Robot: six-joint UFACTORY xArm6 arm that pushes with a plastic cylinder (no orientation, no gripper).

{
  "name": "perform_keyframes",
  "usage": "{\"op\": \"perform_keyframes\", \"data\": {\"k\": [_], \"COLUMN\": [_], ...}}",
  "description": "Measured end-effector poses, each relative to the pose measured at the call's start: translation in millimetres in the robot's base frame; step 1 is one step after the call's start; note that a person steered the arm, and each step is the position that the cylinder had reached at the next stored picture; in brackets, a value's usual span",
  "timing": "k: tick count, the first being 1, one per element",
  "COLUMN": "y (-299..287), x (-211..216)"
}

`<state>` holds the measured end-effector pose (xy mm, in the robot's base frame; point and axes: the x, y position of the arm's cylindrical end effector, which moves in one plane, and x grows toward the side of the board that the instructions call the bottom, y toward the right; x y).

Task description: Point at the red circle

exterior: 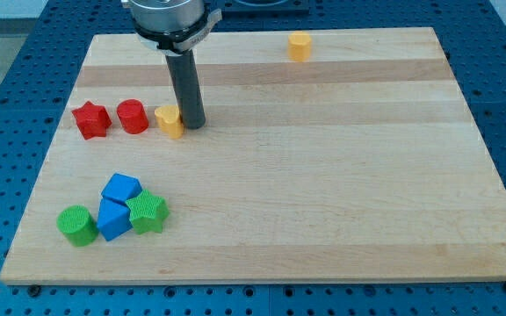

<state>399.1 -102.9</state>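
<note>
The table (323,175), a pale wooden board, is seen resting on a blue perforated base (7,53). The rod (185,88) is seen descending from the view's top, and the tool's tip (191,125) is placed on the table touching, or just beside, the right side of a yellow block (169,121) of unclear shape. The tool is a plain rod; no jaws are fitted, so no spread or pinching state applies.

The red circle (132,116) is taken as the landmark. It stands near the table's left edge. A red star (90,119) is found just beside it to the view's left, and the yellow block just beside it to the view's right. The tip lies beyond that yellow block, so the red circle lies to the view's left of the tip, with the yellow block between them. The approach is judged to require passing around that block.

Well below the red circle, a green cylinder (77,225), two blue blocks (117,206) and a green star (148,212) are clustered. A second yellow block (299,45) lies far to the upper right.
</note>
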Motion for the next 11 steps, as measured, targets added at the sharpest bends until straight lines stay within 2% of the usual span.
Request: {"op": "perform_keyframes", "data": {"k": [1,3,8,11], "y": [1,10,-53,-68], "x": [-1,-39,-42,-42]}}
